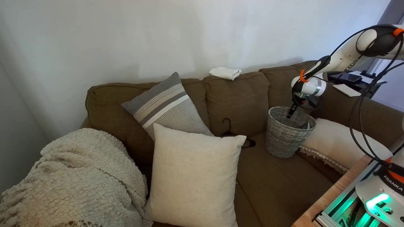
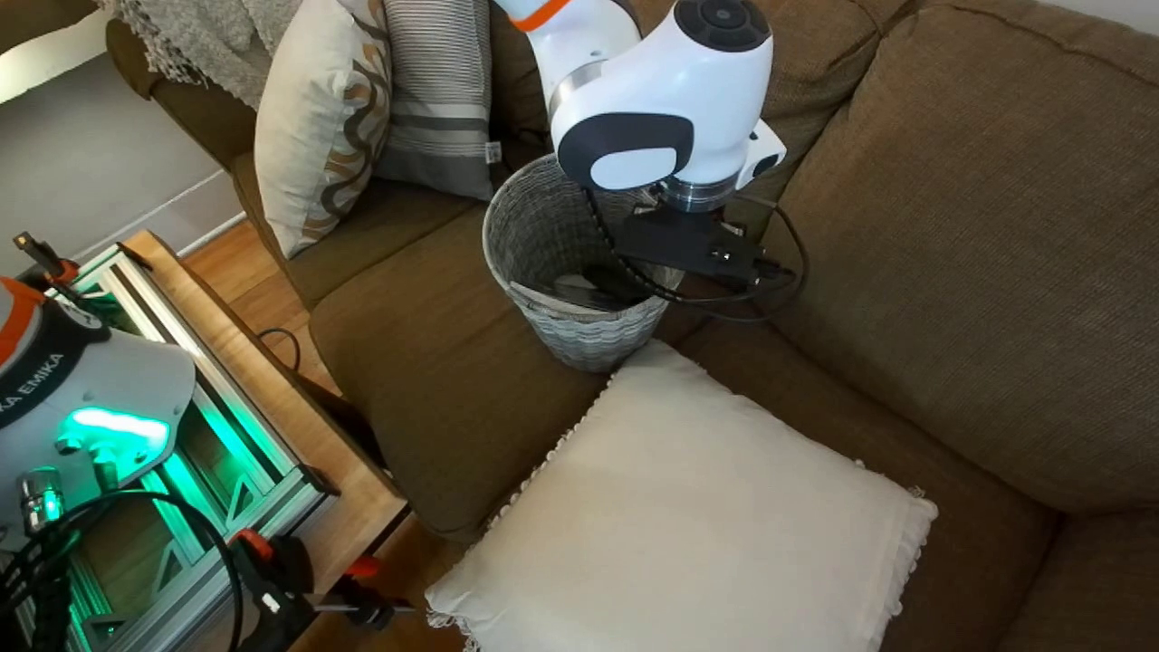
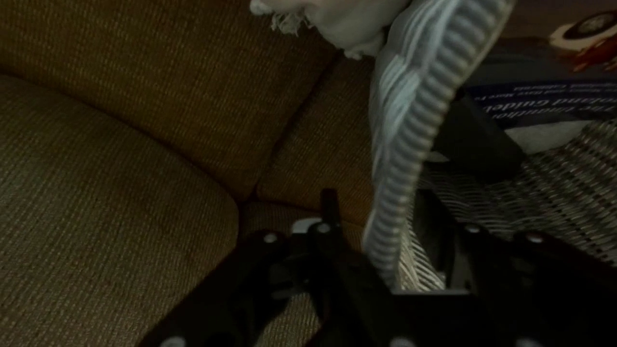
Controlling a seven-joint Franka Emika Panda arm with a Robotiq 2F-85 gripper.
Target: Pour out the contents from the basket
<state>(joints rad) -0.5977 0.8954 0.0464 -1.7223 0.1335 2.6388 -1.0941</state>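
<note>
Basket (image 1: 281,142) stands upright, or close to it, on the sofa seat (image 1: 265,179), fringed cream pillow (image 2: 688,516) just beside. Fingers (image 3: 331,212) spread, straddling the rim: one outside the wall, one inside. Outer one apart from the weave; whether the inner one touches, cannot tell.

Progress: early, by my reading. Fingers placed at the rim; pinch, lift, tip and emptying all left. Contents inside: a book (image 3: 544,101), a dark item (image 3: 477,140), seemingly flat, and a pale thing (image 3: 544,137) I can't identify.

Writing: book cover, partly cut off, gives "The Unautho…", "…land Guide…", smaller "Have More F…" and, less surely, "California". Robot base (image 1: 380,197) reads "FRANKA"; in an exterior view its label (image 2: 34,388) shows "KA EMIKA", start cut off. Striped pillow (image 2: 439,100) carries a white tag (image 2: 493,152), too small to read.
</note>
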